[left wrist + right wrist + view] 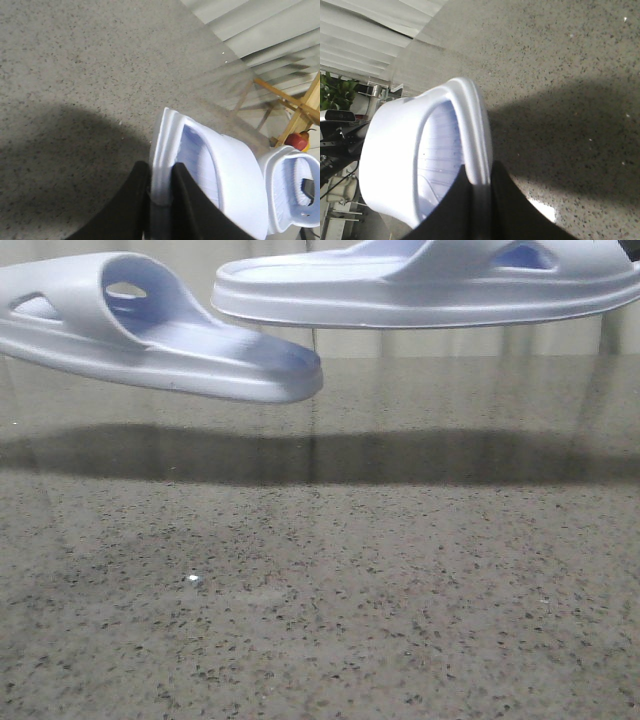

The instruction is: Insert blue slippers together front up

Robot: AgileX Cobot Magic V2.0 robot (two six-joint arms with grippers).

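Front view had both blue slippers airborne above the speckled tabletop [330,590], left slipper [160,335] tilted down toward center, right slipper [430,285] higher and roughly level, tips near but apart. Left gripper [160,192] was clamped on its slipper's sole edge. Right gripper [480,192] was clamped on its slipper's sole rim.

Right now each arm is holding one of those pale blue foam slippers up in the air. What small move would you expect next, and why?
Probably a small move bringing the two together. In the front view the left pale lavender-blue foam slipper and the right slipper hang apart above the speckled stone table, ends overlapping. The left gripper and right gripper each pinch a sole edge.
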